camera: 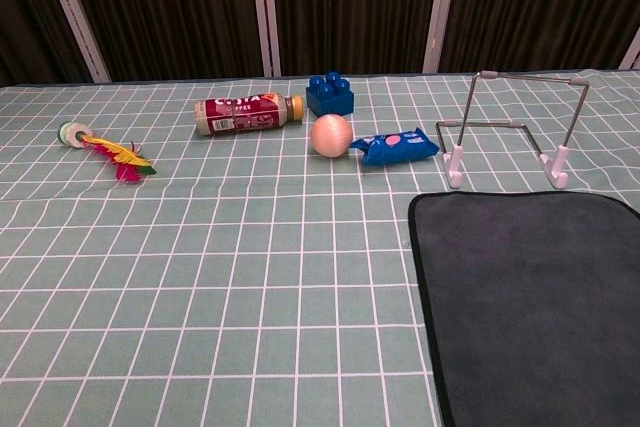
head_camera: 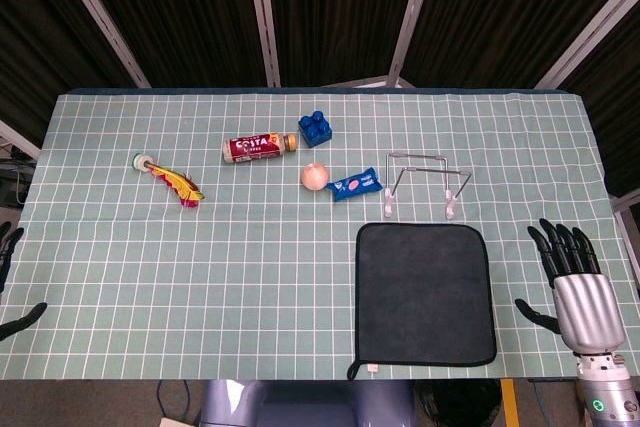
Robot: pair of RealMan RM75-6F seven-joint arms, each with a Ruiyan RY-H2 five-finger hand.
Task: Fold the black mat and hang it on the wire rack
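Head view gives us the whole table (head_camera: 120, 247), covered in a pale green cloth with a white grid. We see the black mat (head_camera: 425, 292) lying flat and unfolded on the right part of it, close to the near edge, with a small loop at its near left corner. Just beyond the mat's far edge stands the wire rack (head_camera: 420, 182), upright on its small white feet and bare; the two are near each other but we cannot tell whether they touch.

Our right hand (head_camera: 572, 272) hovers over the table near its right edge, well beside the mat, its dark fingers spread apart and pointing away from us, the thumb sticking out toward the mat, nothing held. Our left hand (head_camera: 12, 287) barely shows at the left border (only a few dark fingertips), apart from one another and holding nothing, far from the mat.

Further back on the cloth lie a brown bottle (head_camera: 259, 147) on its side, a blue toy block (head_camera: 316, 127) just right of it, a peach-coloured ball (head_camera: 314, 176), and a blue snack packet (head_camera: 355, 185) beside the ball. Off to the left lies a feathered shuttlecock toy (head_camera: 170, 179).
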